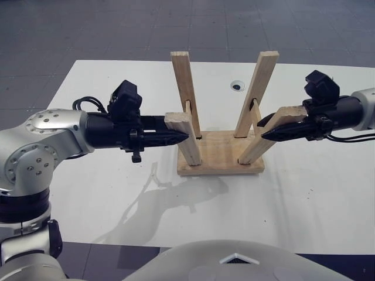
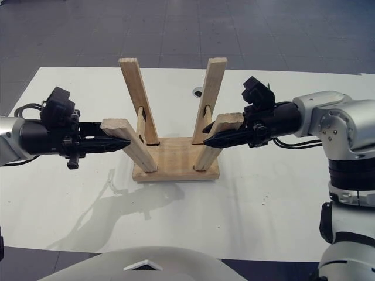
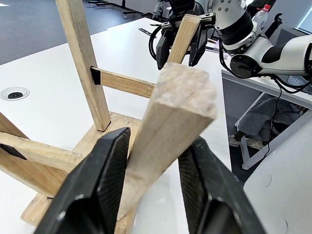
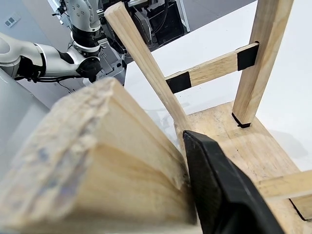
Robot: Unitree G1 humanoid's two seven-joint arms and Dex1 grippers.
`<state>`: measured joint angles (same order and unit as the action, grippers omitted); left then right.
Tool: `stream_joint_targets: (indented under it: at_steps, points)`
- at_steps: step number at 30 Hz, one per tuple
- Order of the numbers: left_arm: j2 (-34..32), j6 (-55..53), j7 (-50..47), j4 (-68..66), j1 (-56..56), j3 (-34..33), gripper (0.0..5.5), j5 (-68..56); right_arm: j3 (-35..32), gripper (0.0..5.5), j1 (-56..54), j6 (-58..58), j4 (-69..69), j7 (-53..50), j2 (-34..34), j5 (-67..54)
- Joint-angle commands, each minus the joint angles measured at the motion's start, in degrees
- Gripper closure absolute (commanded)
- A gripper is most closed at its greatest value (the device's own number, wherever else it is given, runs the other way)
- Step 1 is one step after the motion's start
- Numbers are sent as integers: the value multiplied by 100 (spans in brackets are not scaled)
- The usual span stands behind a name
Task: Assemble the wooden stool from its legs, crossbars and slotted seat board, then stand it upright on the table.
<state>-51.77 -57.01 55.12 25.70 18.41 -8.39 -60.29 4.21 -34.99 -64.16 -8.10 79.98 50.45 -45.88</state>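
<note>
The wooden stool stands upside down, its seat board [image 1: 220, 153] flat on the white table [image 1: 105, 88] and its legs pointing up. Crossbars [image 3: 124, 83] join the legs on each side. My left gripper [image 1: 179, 136] is shut on the top end of the near-left leg [image 1: 188, 143], its fingers [image 3: 105, 180] pressing both faces. My right gripper [image 1: 270, 133] is closing on the top of the near-right leg [image 1: 258, 146], with one black finger [image 4: 219, 185] against the wood. The two far legs [image 1: 185, 82] lean outward, untouched.
A round cable hole [image 1: 237, 86] sits in the table behind the stool. Bare tabletop lies in front of the stool and to both sides. Beyond the table's right edge stand other desks and equipment [image 3: 253, 131].
</note>
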Motion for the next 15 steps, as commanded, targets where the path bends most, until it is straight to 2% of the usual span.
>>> stream_joint_targets:
  at_steps: [1, 4, 8, 14, 15]
  points:
    - [-239, -173, 270, -214, 140, 183, 408, 72, -110, 352, -24, -676, -193, -163, -11, -521]
    - [-386, -567, 527, -302, 287, 144, 413, -382, -389, 353, 5, -1644, -341, -416, -69, -1208]
    - [-650, -1127, 1126, -775, 585, 223, 413, -882, -716, 353, -411, -2722, 365, -736, -297, -1849]
    - [-384, -1215, 1481, -1952, 1249, 938, 413, -250, -116, 353, -854, -2832, 1542, -1293, -348, -2302]
    - [-222, -1123, 1441, -2301, 1406, 1109, 393, 1, 40, 329, -922, -2829, 1659, -1320, -408, -2182]
